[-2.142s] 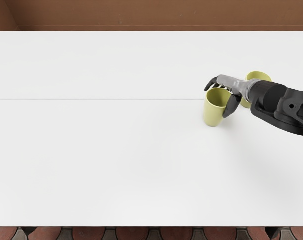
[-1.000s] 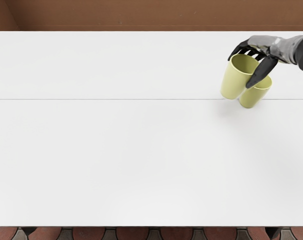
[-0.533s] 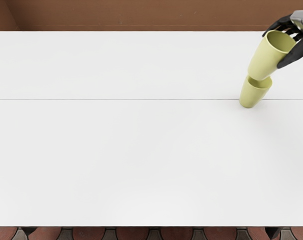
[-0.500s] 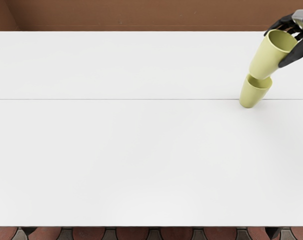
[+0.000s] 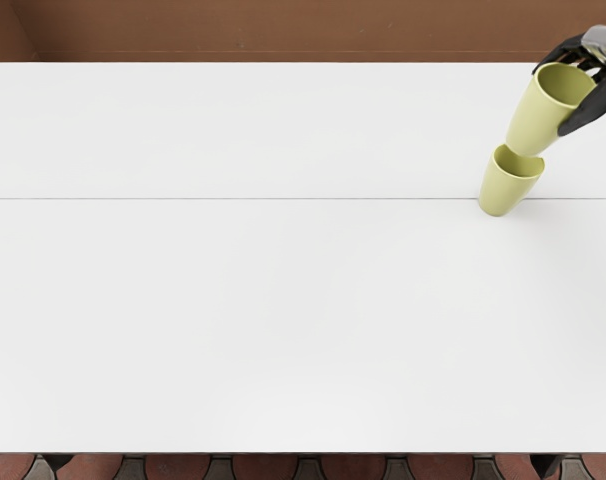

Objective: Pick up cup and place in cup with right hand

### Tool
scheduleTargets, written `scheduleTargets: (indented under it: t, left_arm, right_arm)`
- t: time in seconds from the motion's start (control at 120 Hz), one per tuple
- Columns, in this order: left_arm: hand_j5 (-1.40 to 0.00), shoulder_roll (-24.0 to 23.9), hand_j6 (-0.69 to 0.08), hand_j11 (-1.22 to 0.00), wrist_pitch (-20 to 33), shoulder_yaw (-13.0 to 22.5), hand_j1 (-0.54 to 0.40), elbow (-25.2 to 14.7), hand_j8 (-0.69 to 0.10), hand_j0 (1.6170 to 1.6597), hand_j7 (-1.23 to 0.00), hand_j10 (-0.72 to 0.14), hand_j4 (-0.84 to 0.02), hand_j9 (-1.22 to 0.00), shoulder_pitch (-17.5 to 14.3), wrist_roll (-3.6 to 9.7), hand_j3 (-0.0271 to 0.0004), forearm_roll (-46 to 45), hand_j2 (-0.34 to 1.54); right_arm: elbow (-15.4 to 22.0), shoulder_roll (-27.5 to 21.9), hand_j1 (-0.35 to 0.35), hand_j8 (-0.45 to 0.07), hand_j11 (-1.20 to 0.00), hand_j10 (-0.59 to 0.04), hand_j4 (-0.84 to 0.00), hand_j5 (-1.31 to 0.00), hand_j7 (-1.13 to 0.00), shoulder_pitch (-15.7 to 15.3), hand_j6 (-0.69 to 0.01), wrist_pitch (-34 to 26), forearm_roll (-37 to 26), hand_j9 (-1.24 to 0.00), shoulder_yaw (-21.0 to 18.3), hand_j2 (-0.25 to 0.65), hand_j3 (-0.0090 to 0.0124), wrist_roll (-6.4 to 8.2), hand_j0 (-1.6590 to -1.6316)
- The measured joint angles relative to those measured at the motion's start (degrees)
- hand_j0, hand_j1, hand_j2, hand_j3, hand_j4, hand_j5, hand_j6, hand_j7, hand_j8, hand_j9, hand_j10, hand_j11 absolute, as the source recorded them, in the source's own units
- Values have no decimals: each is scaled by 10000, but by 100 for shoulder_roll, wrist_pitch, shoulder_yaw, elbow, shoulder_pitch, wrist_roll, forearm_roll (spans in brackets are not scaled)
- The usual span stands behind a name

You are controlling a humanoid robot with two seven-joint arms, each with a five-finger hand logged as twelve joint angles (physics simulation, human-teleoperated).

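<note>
R hand [image 5: 603, 66] has fingers [image 5: 591, 106] gripping top cup [image 5: 536, 118]; ctr its base over bottom cup [image 5: 505, 190] below fingers, then lower slow, approx. upright.

no readable text, no labels, brands, numbers or signs, as far as the view shows

The right robot hand [image 5: 603, 60] grips a yellow-green cup [image 5: 531, 118] between thumb and fingers, its mouth up and slightly tilted. The cup's base overlaps the far rim of a second cup [image 5: 504, 190], upright on the white counter [image 5: 283, 310]; whether they touch is unclear. A thin line [image 5: 233, 198] crosses the counter.
</note>
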Motion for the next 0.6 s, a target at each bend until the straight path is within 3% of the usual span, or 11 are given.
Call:
scheduleTargets:
  t: [0.6]
  left_arm:
    - [-1, 0, -3, 0, 2, 0, 3490, 0, -3, 16581, 0, -2, -3, 0, 0, 0, -1, 0, 0]
  right_arm:
    - [-313, 145, 1287, -2976, -6165, -4452, -3983, -6146, -5987, -287, -2811, -190, -21, -6157, -79, 405, 1, 384, -16555]
